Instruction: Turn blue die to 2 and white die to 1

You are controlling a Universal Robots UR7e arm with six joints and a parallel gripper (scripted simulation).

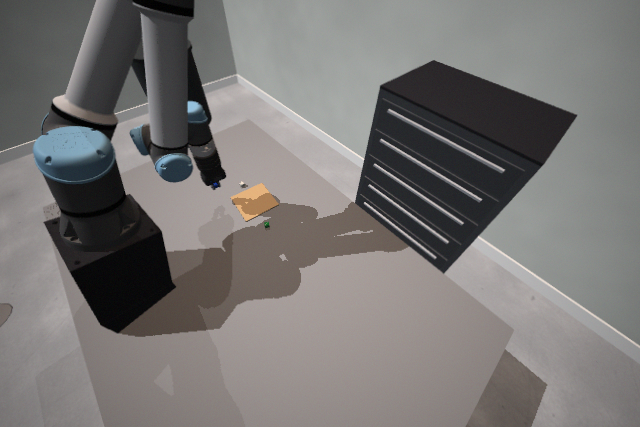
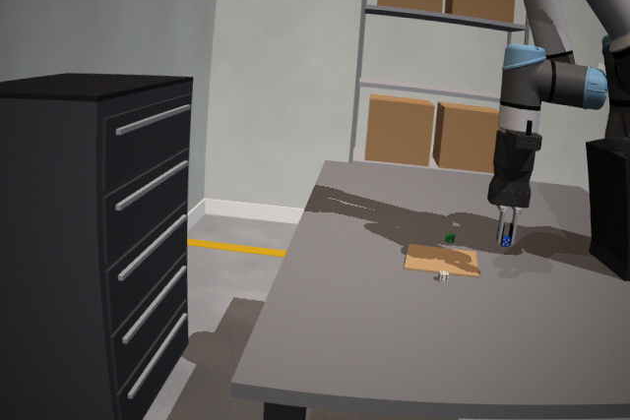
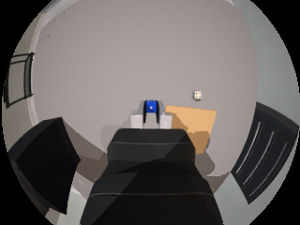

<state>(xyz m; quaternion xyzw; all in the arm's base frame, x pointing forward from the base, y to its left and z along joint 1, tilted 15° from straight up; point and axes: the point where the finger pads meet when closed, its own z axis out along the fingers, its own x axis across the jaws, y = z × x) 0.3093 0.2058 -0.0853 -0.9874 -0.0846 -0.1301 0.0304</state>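
My gripper is shut on the blue die and holds it above the table, just off the mat's edge. The tan mat lies flat on the table. The white die rests on the table right beside one mat edge, off the mat. The green die sits on the table beyond the opposite mat edge; it is hidden in the wrist view.
A dark drawer cabinet stands beside the table. The robot's base block stands on the table near the mat. Shelves with cardboard boxes stand behind the table.
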